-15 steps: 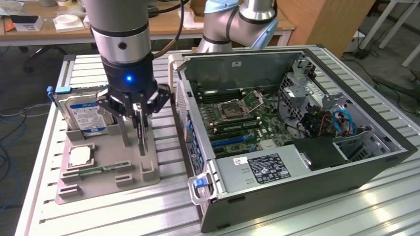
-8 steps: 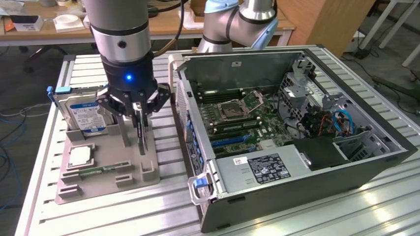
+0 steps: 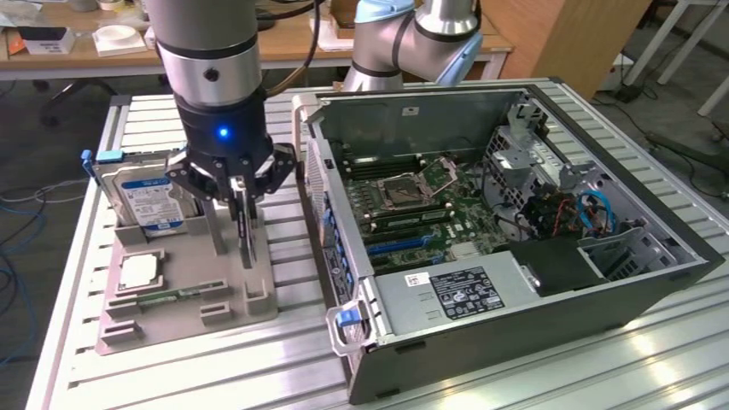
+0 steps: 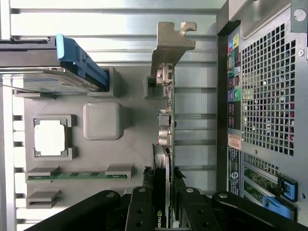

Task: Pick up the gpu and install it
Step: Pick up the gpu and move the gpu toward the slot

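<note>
The end effector [image 3: 242, 201] [image 4: 163, 180] hangs straight down over the grey holder tray [image 3: 228, 299] [image 4: 134, 139], a blue light glowing on its black body. Its fingers [image 3: 269, 175] [image 4: 186, 199] are drawn in from both sides and pinch the top edge of the gpu [image 3: 246, 235] [image 4: 163, 134].

The card hangs from the fingers above the tray, on the side nearest the open computer case [image 3: 399, 115] [image 4: 269, 96]. In the wrist view its silver bracket [image 4: 171, 43] sticks out past the tray's end.

In the tray are a hard drive [image 3: 148, 201] [image 4: 48, 82] with a blue-white label, standing upright towards the exterior view's left of the card, a square processor chip [image 3: 139, 271] [image 4: 49, 138] lying flat, and a narrow green memory stick [image 3: 171, 296] [image 4: 77, 176] beside it.

Tray and case sit side by side on the slatted metal counter [image 3: 262, 367] [image 4: 120, 19], the case lying open with its motherboard facing up.
</note>
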